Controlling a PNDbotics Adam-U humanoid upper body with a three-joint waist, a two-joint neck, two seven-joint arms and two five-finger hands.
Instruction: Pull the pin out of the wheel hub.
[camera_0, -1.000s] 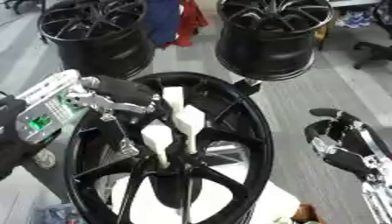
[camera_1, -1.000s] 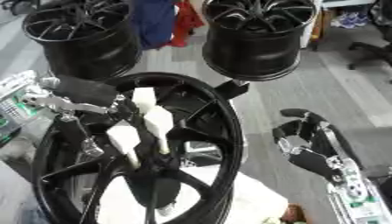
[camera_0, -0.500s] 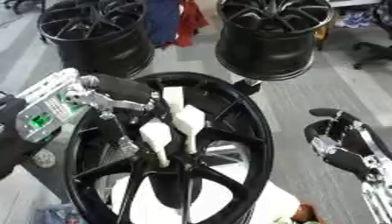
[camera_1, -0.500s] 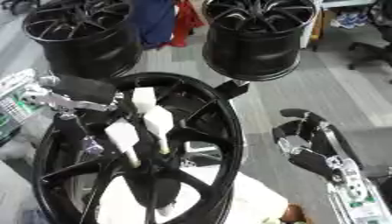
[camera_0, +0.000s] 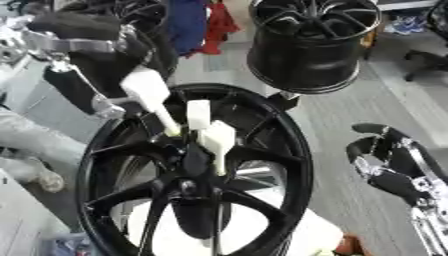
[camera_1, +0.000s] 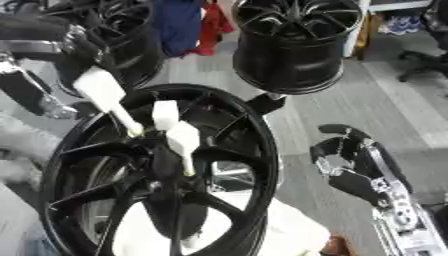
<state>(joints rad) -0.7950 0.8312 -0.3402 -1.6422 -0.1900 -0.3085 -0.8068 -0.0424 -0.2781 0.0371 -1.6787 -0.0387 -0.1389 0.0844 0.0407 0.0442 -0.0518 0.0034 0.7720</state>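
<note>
A large black wheel hub (camera_0: 289, 165) lies face up in the middle, with two white pins (camera_0: 216, 139) still in its centre. My left hand (camera_0: 77, 90) is at the upper left, blurred, shut on a third white pin (camera_0: 146, 89). That pin is raised and tilted, and its thin tip (camera_0: 173, 131) hangs just over the spokes. My right hand (camera_1: 350, 162) hangs to the right of the hub, fingers relaxed and holding nothing, well apart from the rim.
A second black wheel (camera_0: 313, 47) stands behind on the right and a third (camera_1: 131, 35) at the back left. Blue and red cloth (camera_0: 199, 25) hangs between them. A white base (camera_0: 280, 235) lies under the hub. Grey floor lies to the right.
My left hand has risen up and to the left, drawing the lowest white pin out of the hub centre. The other two pins and my right hand have stayed put.
</note>
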